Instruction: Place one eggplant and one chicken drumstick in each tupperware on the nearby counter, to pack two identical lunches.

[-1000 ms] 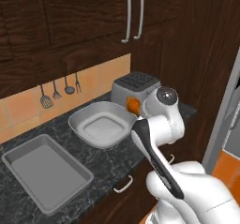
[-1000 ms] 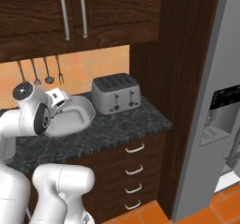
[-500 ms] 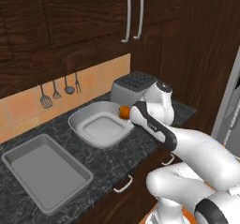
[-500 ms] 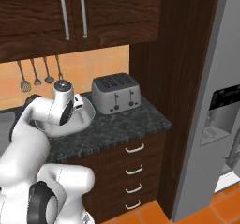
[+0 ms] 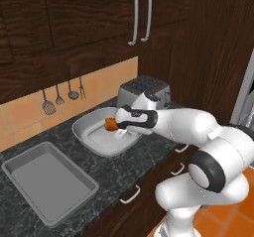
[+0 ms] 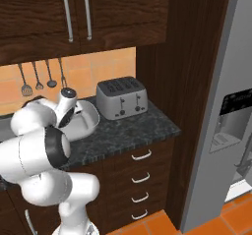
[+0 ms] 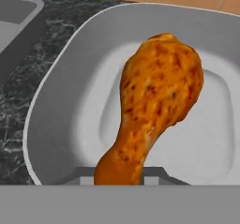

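gripper (image 5: pixel 118 125) pinches the chicken drumstick (image 7: pixel 157 99) by its bone end above the white tupperware (image 7: pixel 61 96) on the counter (image 5: pixel 124 169); risk: released near the right rim, it could roll out.

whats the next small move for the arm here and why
Probably lower a little and open the pincer to drop the chicken drumstick into the white dish. The pincer is shut on its thin bone end, the fat end hangs over the dish's hollow, and the dish holds nothing else yet.
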Available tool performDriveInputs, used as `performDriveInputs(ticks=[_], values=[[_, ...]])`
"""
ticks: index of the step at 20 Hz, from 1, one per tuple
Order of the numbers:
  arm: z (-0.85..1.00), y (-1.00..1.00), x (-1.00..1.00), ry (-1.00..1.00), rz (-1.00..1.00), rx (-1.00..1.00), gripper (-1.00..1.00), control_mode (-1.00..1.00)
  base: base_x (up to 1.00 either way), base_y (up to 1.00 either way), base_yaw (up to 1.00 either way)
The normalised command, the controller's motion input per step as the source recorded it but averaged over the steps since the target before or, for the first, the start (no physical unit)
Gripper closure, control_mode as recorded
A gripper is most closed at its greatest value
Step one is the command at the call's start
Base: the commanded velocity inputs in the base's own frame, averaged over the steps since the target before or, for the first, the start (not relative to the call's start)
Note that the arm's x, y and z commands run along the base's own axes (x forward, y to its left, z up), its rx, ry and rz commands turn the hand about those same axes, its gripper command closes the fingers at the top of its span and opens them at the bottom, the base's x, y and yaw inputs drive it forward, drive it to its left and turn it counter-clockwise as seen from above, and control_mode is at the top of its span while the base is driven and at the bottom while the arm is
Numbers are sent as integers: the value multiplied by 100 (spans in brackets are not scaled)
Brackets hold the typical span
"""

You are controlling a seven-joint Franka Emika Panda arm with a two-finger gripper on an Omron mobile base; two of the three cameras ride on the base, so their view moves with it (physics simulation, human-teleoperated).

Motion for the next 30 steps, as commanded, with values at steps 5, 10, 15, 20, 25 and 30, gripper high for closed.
performDriveInputs(ticks=[5, 10, 15, 20, 25, 30], values=[[-23, 8, 26, 0, 0, 0, 100, -100, 0, 0, 0], [-28, 2, 22, 0, 0, 0, 100, -100, 0, 0, 0], [-28, 20, 29, 1, 0, 0, 100, -100, 0, 0, 0], [-37, 22, 35, 1, 0, 0, 100, -100, 0, 0, 0], [-11, 24, 34, -1, 0, 0, -100, -100, 0, 0, 0], [38, 7, 9, -5, 0, 0, -100, -100, 0, 0, 0]])
